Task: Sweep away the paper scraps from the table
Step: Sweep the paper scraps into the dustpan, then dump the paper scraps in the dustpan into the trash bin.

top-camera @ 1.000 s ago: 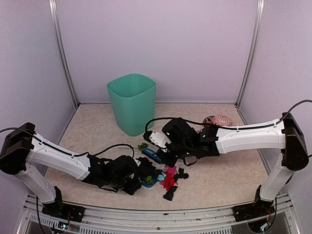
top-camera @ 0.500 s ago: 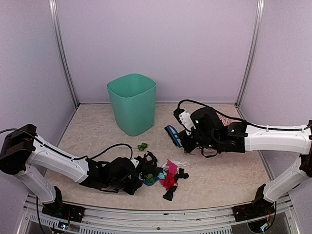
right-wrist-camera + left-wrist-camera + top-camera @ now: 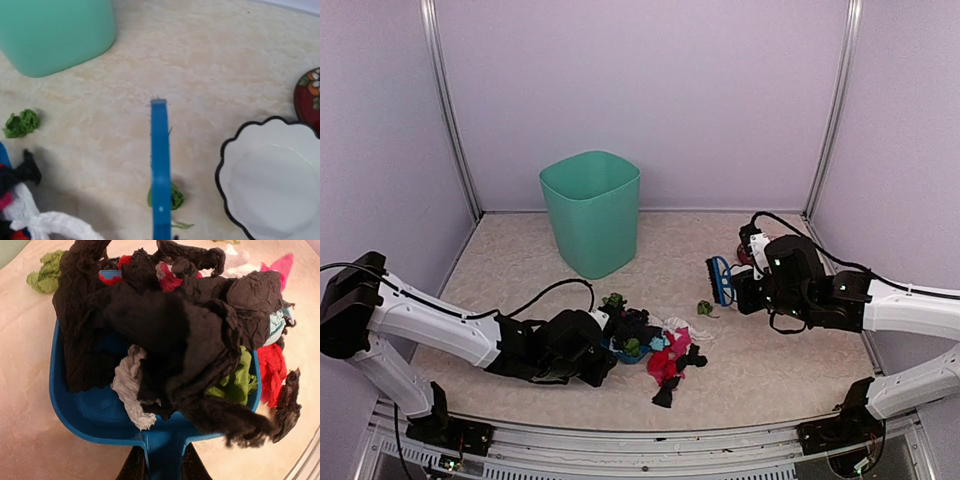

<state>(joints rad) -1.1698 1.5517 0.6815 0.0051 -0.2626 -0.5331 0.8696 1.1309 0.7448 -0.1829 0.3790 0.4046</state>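
Observation:
A pile of paper scraps (image 3: 660, 350), black, red, pink, white and green, lies on the table (image 3: 520, 270) at front centre. Many scraps (image 3: 175, 330) fill the blue dustpan (image 3: 85, 415). My left gripper (image 3: 159, 467) is shut on the dustpan's handle. My right gripper (image 3: 745, 283) is shut on the blue brush (image 3: 720, 280), held to the right of the pile. In the right wrist view the brush (image 3: 160, 165) hangs over a lone green scrap (image 3: 175, 196). That scrap (image 3: 704, 308) lies apart on the table. Another green scrap (image 3: 612, 300) sits left of the pile.
A green bin (image 3: 591, 212) stands at back centre; its base shows in the right wrist view (image 3: 55, 35). A white scalloped bowl (image 3: 270, 185) and a red patterned dish (image 3: 307, 97) lie right of the brush. Purple walls enclose the table.
My right arm has pulled the brush back to the right, away from the pile. The left gripper has pushed the dustpan slightly back, further under the scraps.

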